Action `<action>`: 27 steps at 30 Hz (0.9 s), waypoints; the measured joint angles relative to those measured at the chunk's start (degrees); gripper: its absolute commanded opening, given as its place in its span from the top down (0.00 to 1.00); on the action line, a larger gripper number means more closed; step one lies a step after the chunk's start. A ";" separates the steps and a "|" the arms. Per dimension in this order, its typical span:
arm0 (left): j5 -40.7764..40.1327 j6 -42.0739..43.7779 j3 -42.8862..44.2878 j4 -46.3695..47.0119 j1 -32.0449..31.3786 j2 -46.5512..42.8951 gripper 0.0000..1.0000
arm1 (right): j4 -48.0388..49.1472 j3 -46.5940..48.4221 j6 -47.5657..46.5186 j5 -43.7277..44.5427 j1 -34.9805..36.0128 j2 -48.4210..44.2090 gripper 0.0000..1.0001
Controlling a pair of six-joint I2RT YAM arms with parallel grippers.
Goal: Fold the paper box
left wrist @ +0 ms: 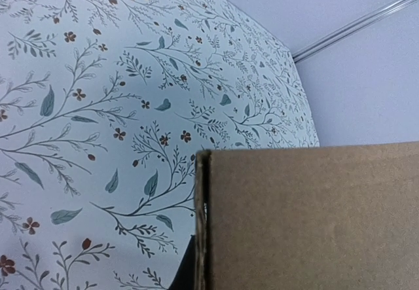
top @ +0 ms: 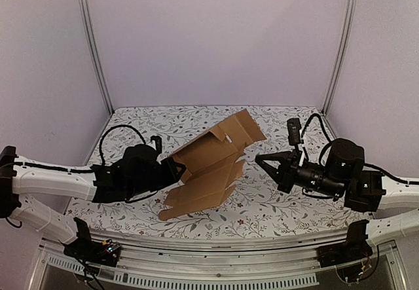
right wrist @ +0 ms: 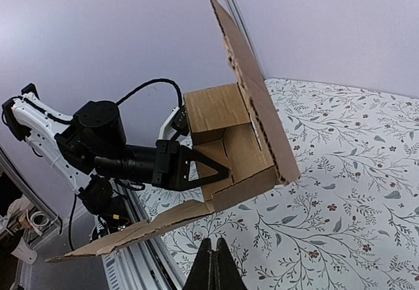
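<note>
The paper box [top: 213, 165] is a brown cardboard sheet, partly folded, held tilted above the table with one long flap hanging toward the near edge. My left gripper [top: 178, 171] is shut on its left wall. In the left wrist view the cardboard [left wrist: 308, 218] fills the lower right, with one dark finger [left wrist: 185, 271] beside its edge. In the right wrist view the box [right wrist: 242, 139] shows an open cavity, with the left gripper [right wrist: 219, 170] clamping one wall. My right gripper [top: 258, 159] is shut and empty, just right of the box; its closed tips [right wrist: 213, 244] point at it.
The table [top: 288, 205] has a floral cloth. A metal rail [top: 216, 245] runs along the near edge. Purple walls with metal posts [top: 95, 48] close in the back and sides.
</note>
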 measured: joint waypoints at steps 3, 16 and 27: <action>1.92 -0.85 -1.22 1.92 0.52 -0.81 1.00 | 1.11 0.00 -0.46 0.00 0.00 0.26 1.00; 6.43 -1.36 -2.01 5.62 0.72 -2.60 1.00 | 4.20 5.35 -2.32 -0.09 0.20 8.11 1.00; 7.98 -0.92 -2.49 6.08 0.81 -2.86 1.00 | 6.60 9.35 -3.06 -1.51 0.22 12.92 1.00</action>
